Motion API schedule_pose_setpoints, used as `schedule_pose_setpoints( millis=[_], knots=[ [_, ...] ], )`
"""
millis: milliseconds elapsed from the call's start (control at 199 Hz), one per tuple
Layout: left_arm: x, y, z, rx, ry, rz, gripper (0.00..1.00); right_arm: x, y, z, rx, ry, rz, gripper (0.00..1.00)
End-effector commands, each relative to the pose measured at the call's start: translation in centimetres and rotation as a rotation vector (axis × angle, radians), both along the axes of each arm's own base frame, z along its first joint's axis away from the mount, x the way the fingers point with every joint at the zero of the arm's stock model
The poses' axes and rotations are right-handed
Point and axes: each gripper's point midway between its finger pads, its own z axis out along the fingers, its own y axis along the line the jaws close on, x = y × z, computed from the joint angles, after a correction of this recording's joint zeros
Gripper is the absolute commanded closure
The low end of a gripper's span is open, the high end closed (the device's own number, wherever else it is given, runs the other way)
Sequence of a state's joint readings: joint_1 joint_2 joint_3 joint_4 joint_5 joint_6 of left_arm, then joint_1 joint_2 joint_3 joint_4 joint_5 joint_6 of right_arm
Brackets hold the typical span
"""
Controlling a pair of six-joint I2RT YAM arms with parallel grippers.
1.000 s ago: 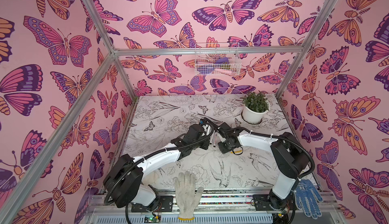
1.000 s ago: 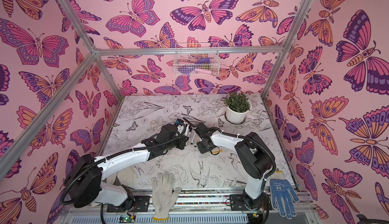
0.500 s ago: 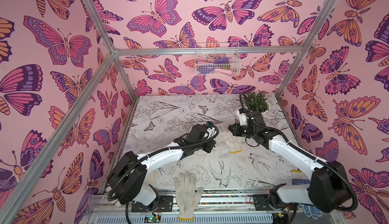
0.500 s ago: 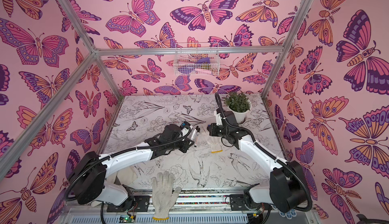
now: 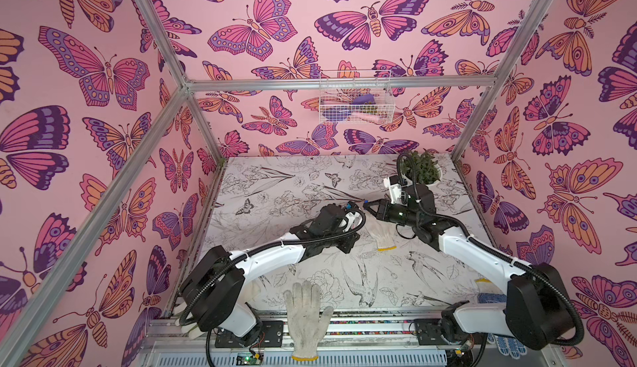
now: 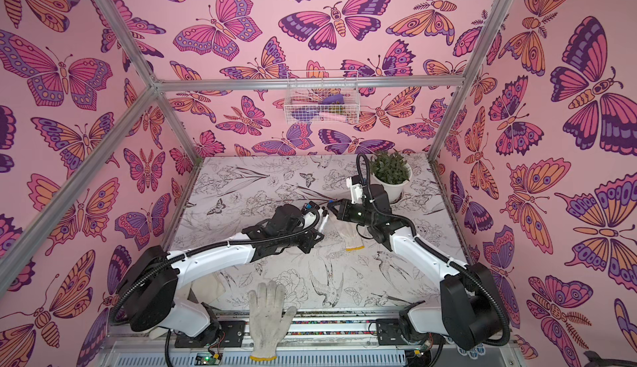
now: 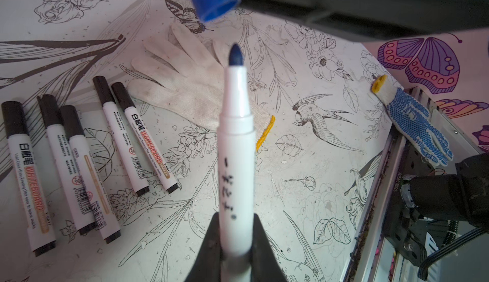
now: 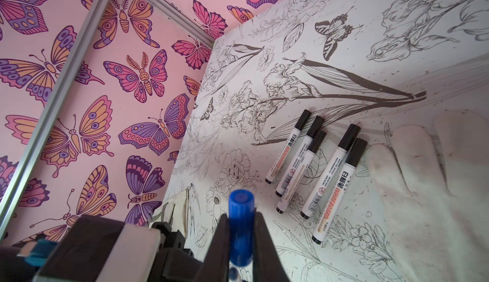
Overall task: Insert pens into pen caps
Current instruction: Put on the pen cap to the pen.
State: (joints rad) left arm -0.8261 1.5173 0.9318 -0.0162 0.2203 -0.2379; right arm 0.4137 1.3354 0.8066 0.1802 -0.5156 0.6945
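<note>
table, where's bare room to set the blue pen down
Bare: the table far left, behind the left arm; also the front stretch between the edge glove and right arm. Crowded: mid-table, five capped pens beside a white glove.

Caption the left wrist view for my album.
Left fingers aim an uncapped blue-tipped marker at a blue cap; five capped markers lie beside a glove.
</note>
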Motion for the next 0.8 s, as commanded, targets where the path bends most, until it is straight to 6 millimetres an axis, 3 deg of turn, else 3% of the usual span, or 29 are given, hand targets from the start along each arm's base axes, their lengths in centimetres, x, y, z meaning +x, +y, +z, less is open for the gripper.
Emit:
schedule_pose_setpoints(
  millis=[0,798],
  knots=[
    [0.02,-0.49,0.46,-0.003,-0.016,-0.020,1.00,-0.20,0.58,1.14,0.016,-0.035,0.044,1.00],
    [0.98,-0.60,1.16,-0.018,-0.037,0.014,1.00,-1.02,0.60,1.04,-0.007,-0.042,0.081,1.00]
  ],
)
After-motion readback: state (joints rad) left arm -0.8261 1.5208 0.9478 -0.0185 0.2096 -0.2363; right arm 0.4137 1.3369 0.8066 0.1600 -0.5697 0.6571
